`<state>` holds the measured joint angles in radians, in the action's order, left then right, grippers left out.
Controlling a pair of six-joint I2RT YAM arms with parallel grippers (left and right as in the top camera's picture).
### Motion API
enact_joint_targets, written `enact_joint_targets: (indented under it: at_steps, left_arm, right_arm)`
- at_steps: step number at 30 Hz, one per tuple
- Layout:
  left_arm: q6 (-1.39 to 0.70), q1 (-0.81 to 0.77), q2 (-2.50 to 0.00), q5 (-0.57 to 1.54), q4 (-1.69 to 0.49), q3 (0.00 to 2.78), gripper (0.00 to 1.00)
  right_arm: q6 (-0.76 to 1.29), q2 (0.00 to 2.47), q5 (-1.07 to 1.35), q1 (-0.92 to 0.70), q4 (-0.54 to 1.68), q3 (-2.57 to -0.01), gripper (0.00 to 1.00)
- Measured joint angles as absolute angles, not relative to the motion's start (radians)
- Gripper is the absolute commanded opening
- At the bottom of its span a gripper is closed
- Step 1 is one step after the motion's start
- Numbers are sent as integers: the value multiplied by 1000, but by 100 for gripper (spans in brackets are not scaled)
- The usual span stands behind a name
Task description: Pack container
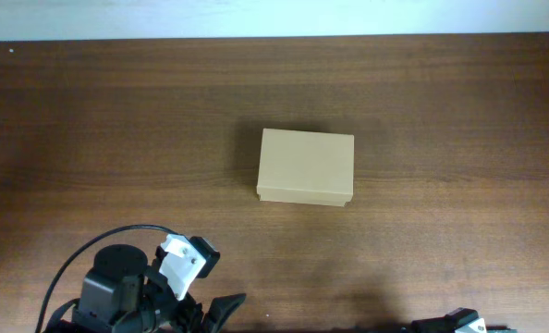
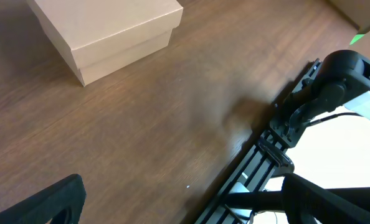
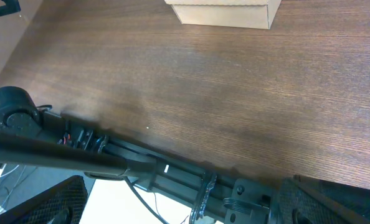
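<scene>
The container [image 1: 306, 166] is a small tan cardboard box with its lid shut, standing on the brown wooden table near the middle. It also shows at the top left of the left wrist view [image 2: 107, 34] and at the top edge of the right wrist view [image 3: 225, 11]. My left gripper [image 1: 214, 310] is at the table's front edge, left of centre, well short of the box, with its fingers spread and nothing between them. My right gripper [image 3: 179, 199] hangs over the front edge at the right, open and empty. No stationery items are in view.
The table's front edge [image 3: 172, 155] has a black metal rail along it. The right arm's base [image 2: 334, 81] sits at that edge. A pale wall runs along the table's far side [image 1: 274, 18].
</scene>
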<state>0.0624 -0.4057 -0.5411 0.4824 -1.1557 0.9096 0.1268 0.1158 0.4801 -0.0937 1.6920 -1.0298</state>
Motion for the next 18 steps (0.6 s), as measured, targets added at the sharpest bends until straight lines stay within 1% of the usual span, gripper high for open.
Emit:
enact_joint_targets:
  at_steps: [5,8,11,13,16,18]
  left_arm:
    - [63,-406,-541,482,-1156,910,100]
    - [63,-405,-501,423,-1145,907,100]
    - [101,-384,-415,319,-1010,893,100]
    - [141,-361,-369,266,-967,865,100]
    - [176,-319,-288,160,-860,706,100]
    - [183,-298,-224,133,-789,583,100]
  right_arm:
    - [129,116,480,-94,1692,-1030,99]
    - [128,116,480,-94,1692,-1030,99]
    - [128,116,480,-94,1692,-1030,99]
    - [128,116,480,-94,1692,-1030,99]
    - [128,115,484,-94,1692,-1029,99]
    - [129,115,484,-93,1692,-1029,99]
